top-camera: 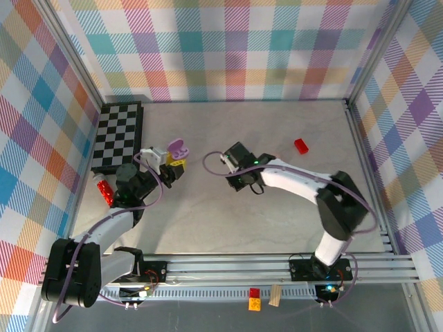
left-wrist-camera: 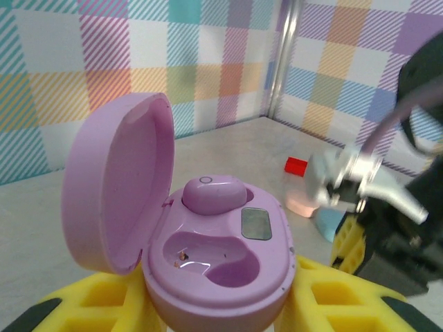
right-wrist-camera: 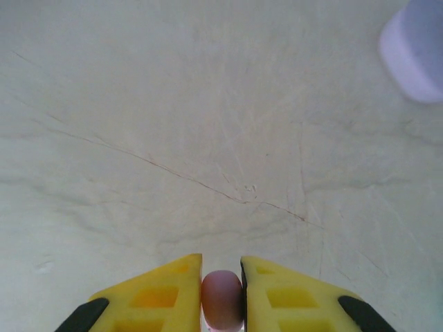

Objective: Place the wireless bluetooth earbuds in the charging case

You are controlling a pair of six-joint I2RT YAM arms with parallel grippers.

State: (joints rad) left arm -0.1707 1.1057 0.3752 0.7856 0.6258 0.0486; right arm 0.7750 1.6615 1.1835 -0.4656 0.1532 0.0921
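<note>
Bottom centre of the right wrist view, the right gripper pinches a pinkish earbud between its yellow fingers, over the pale table. The left gripper clamps the lilac charging case at lower centre of its own view. The lid stands open at left, with a lilac earbud seated in the far well and the near well empty.

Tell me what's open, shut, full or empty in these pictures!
lilac charging case: lid open.
lilac earbud: seated in the case's far slot.
near slot: empty.
left gripper: shut on the lilac charging case.
right gripper: shut on a pinkish earbud.
</note>
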